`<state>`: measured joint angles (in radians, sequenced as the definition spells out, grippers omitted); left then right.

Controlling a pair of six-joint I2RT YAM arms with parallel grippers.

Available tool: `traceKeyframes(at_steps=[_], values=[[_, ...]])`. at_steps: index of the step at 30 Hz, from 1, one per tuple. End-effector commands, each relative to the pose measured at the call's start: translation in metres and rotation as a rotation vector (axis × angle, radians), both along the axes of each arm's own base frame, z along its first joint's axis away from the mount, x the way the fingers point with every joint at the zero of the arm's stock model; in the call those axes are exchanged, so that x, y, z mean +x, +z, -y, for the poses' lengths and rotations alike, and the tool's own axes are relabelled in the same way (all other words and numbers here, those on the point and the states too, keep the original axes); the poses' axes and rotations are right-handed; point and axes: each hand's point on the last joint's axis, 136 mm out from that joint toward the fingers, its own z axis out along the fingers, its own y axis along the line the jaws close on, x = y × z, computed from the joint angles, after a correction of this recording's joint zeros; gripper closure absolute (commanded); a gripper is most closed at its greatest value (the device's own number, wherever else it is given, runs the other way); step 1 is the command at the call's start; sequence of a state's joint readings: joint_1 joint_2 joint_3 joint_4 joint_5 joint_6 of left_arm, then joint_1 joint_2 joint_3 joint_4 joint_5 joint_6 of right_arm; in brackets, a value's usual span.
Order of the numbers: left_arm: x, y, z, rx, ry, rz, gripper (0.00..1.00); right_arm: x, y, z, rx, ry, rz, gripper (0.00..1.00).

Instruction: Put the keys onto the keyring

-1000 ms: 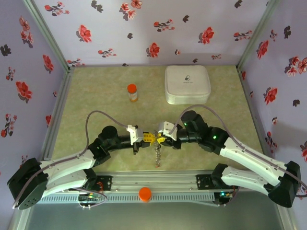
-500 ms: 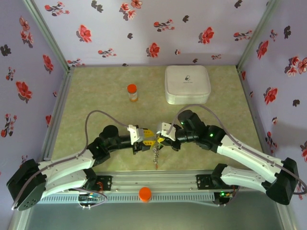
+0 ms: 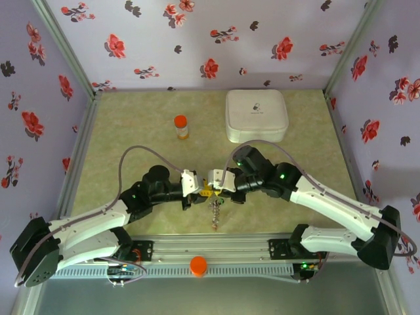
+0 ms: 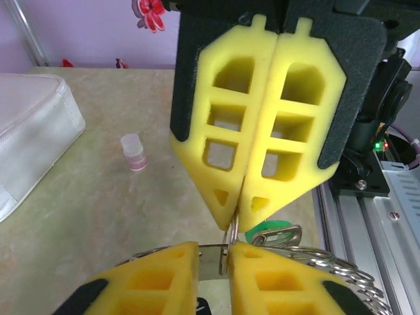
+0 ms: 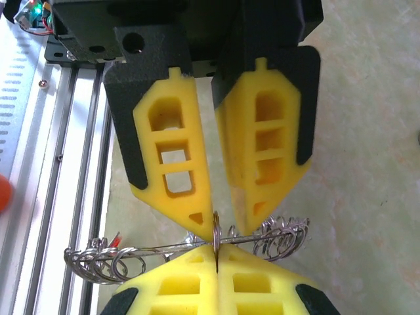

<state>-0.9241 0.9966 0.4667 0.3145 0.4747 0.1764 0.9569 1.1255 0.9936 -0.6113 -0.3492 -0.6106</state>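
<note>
Keyring [image 3: 214, 213]: held at the near side of the table [image 3: 118, 151], loops dangling.
Right gripper [image 5: 216, 256]: clamped on one thin loop.
Left gripper [image 5: 220, 222]: tips narrowly apart around that loop; pinch unclear.
Risk: arms pulling apart could twist the loop loose, dropping it.
Far: orange bottle [image 3: 181, 127], white case [image 3: 256, 115], well clear.

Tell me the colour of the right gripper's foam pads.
Yellow; the pads of the right gripper show best in the left wrist view.

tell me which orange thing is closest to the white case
The orange bottle, upright on the table left of the white case; the other orange piece sits on the front rail.
</note>
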Motion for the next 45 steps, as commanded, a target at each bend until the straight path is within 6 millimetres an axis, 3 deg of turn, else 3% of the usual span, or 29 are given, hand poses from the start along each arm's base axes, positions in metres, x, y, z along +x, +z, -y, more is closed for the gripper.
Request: traceKeyframes(at_steps=[1,5,14,24,30,36,37,42,45], values=[[0.001,0.013,0.005,-0.015,-0.014,0.044,0.87,-0.003,0.013,-0.009,0.028,0.037,0.030,1.00],[0.001,0.017,0.004,-0.031,-0.017,0.058,1.00,-0.002,0.014,-0.011,0.052,0.020,0.027,0.98],[-0.003,0.020,-0.001,-0.103,-0.004,0.067,1.00,0.009,0.006,0.006,0.107,-0.091,0.030,0.76],[-0.005,0.032,-0.005,-0.246,0.009,0.093,1.00,-0.001,0.012,-0.003,0.211,-0.096,-0.062,0.73],[-0.008,0.038,-0.008,-0.272,0.007,0.096,1.00,0.000,0.009,-0.006,0.209,-0.094,-0.073,0.77],[-0.010,0.047,-0.009,-0.308,-0.003,0.097,1.00,-0.004,0.015,-0.011,0.230,-0.069,-0.097,0.87],[-0.012,0.036,-0.010,-0.292,-0.004,0.081,1.00,-0.005,0.015,-0.011,0.231,-0.068,-0.100,0.87],[-0.011,0.037,-0.010,-0.296,0.000,0.090,1.00,-0.006,0.017,-0.013,0.236,-0.057,-0.108,0.97],[-0.003,0.032,-0.012,-0.269,0.048,0.098,0.78,-0.004,0.017,-0.011,0.219,-0.056,-0.085,1.00]])
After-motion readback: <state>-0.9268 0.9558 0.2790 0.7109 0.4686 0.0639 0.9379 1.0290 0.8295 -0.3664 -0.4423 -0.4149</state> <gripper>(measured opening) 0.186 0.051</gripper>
